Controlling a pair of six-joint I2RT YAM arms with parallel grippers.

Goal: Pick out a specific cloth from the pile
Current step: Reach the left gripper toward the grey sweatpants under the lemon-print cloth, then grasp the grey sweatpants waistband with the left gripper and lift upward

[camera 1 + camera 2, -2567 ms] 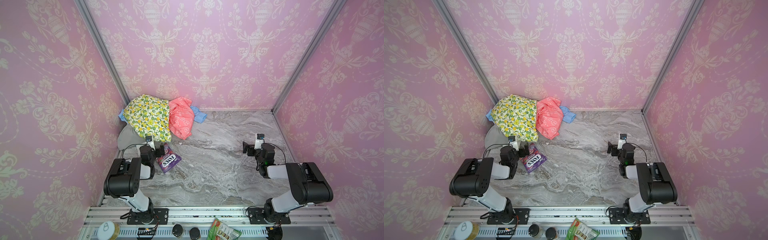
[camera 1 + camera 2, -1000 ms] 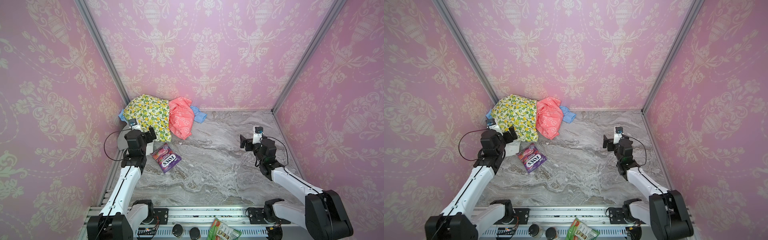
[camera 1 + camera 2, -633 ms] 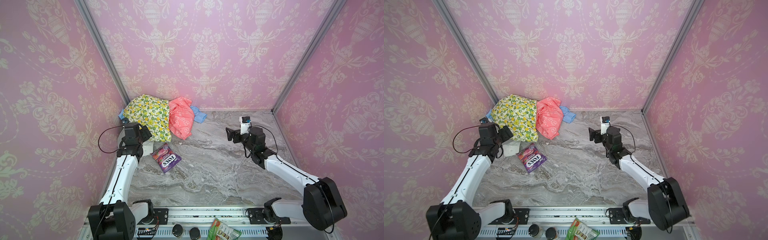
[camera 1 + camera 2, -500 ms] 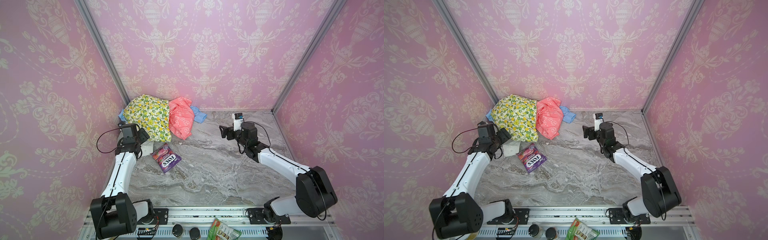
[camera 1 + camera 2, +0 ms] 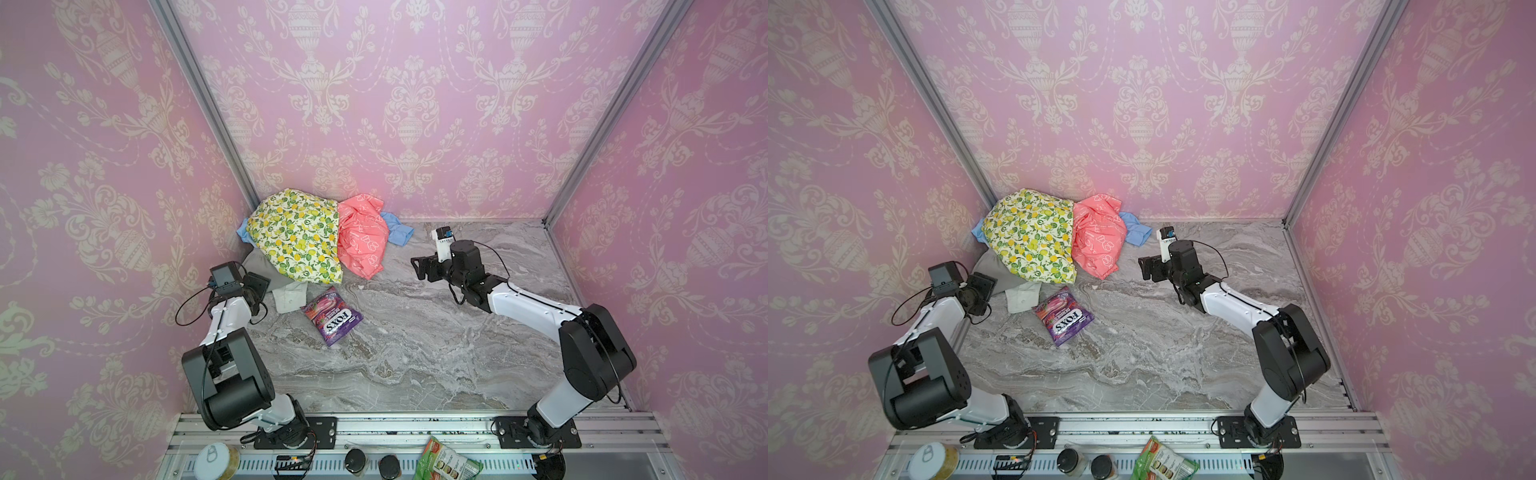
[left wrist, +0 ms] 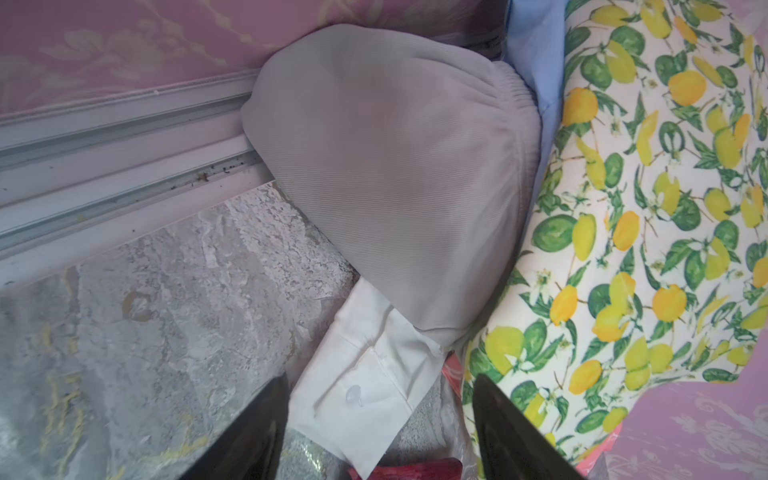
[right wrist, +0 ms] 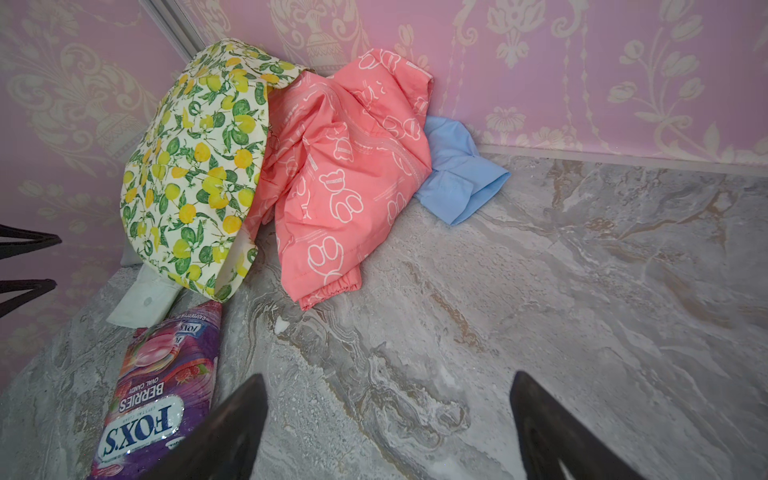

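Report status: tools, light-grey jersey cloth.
Left tool open, empty. Right tool open, empty. Light-grey jersey cloth partly under lemon-print cream cloth. White fabric cuff lies on the table beyond left tool's fingers.

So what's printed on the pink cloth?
White teddy-bear outlines on the pink cloth, clearest in the right wrist view.

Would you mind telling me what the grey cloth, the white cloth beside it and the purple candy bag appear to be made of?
The grey cloth looks like a soft, matte knit: fine ribbing, gathered elastic band. The white cloth seems a crisp woven shirt fabric, possibly cotton: stitched cuff, clear button. The candy bag appears to be glossy plastic film, catching glints.
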